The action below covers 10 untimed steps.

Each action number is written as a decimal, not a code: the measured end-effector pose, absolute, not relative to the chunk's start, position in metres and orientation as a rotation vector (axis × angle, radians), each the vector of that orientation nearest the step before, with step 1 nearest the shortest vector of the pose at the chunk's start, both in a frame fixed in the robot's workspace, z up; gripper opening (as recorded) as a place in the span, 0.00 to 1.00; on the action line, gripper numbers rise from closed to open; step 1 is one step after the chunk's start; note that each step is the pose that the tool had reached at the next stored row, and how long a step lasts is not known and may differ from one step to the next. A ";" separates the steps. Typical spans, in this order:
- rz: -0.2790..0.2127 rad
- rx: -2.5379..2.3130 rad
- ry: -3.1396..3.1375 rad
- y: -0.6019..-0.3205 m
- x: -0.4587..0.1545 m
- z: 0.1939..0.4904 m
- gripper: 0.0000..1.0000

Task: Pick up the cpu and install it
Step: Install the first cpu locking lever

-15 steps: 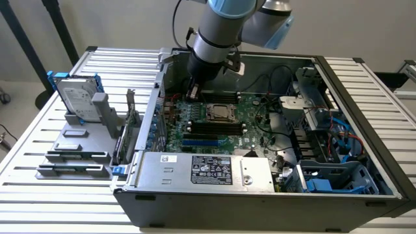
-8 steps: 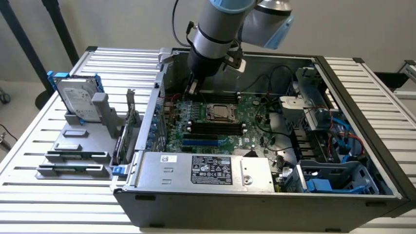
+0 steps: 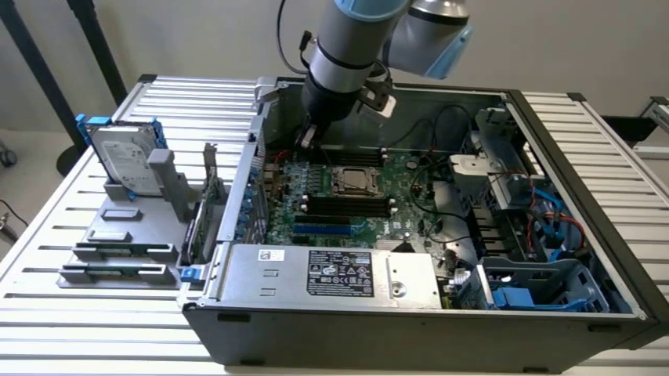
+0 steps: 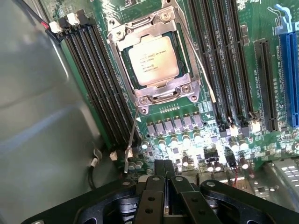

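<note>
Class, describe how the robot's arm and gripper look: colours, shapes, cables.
The arm is a silver-grey tube with light blue joint caps and a black cable beside it. The gripper is black, built of jointed bars with round pins.

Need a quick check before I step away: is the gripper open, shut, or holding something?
Gripper: shut, holding nothing; the chip sits in its socket, apart from it.
</note>
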<state>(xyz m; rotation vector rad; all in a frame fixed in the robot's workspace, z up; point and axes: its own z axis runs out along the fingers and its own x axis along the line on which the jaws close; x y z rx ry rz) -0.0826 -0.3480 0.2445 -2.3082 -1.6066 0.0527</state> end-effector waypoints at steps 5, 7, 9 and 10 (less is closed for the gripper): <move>0.033 -2.317 -1.556 -0.348 -0.085 0.245 0.11; 0.024 -2.316 -1.538 -0.348 -0.086 0.245 0.11; 0.015 -2.317 -1.520 -0.348 -0.087 0.245 0.11; 0.011 -2.319 -1.510 -0.348 -0.087 0.245 0.11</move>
